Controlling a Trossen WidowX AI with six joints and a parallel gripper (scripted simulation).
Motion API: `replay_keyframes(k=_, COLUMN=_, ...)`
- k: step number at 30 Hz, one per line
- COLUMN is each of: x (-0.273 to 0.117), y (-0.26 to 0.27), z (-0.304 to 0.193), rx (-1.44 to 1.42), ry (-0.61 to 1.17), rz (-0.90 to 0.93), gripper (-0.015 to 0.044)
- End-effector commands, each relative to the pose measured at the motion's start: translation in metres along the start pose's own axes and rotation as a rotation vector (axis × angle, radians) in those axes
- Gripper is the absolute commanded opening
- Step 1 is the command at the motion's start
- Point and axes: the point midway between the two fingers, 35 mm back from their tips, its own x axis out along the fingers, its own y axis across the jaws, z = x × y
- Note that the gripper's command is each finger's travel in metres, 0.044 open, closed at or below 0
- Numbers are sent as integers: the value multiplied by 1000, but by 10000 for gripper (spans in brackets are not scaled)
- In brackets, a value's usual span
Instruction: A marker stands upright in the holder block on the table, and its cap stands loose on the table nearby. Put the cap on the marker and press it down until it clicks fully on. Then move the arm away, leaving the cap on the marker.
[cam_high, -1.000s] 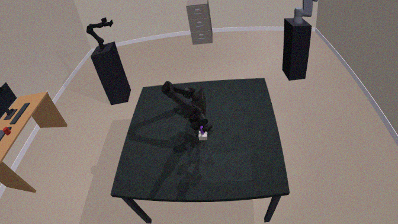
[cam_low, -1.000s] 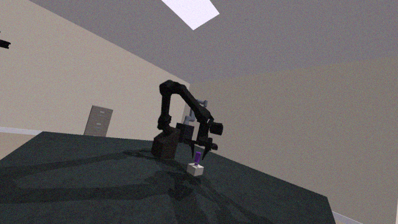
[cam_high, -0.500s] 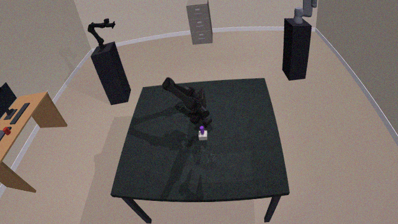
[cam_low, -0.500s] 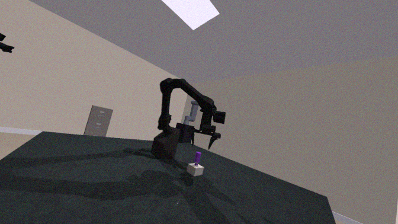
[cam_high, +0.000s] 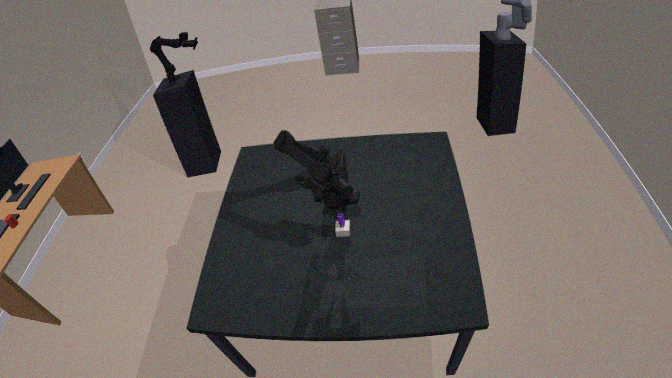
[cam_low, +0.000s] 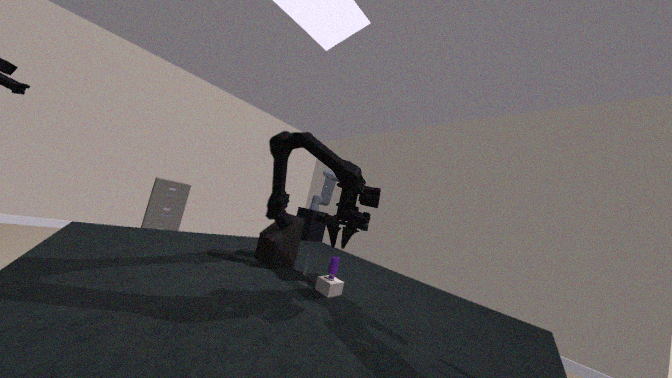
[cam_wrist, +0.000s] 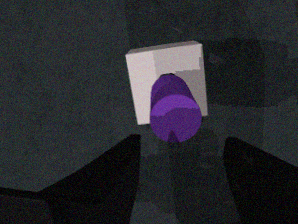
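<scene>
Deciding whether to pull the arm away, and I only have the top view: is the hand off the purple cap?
Observer: Yes. In the exterior view the hand hangs above the cap, with a visible gap between them.
Operator: Anything between the fingers?
Observer: No. The wrist view shows the fingers apart, with only table between them.
Operator: Is the cap sitting straight?
Observer: The exterior view shows it upright over the holder block, with a short stretch of marker showing below it.
</scene>
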Motion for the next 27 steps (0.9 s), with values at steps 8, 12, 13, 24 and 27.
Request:
replay_keyframes(k=8, x=2, y=0, z=-1, rx=-176, ry=1, rz=2, gripper=0)
replay_keyframes(k=12, x=2, y=0, z=-1, rx=-176, ry=1, rz=2, gripper=0)
replay_keyframes(k=13, x=2, y=0, z=-1, rx=-176, ry=1, rz=2, gripper=0)
replay_keyframes(k=24, x=11, y=1, z=-1, rx=-176, ry=1, rz=2, gripper=0)
replay_keyframes(k=27, x=15, y=1, z=-1, rx=-176, ry=1, rz=2, gripper=0)
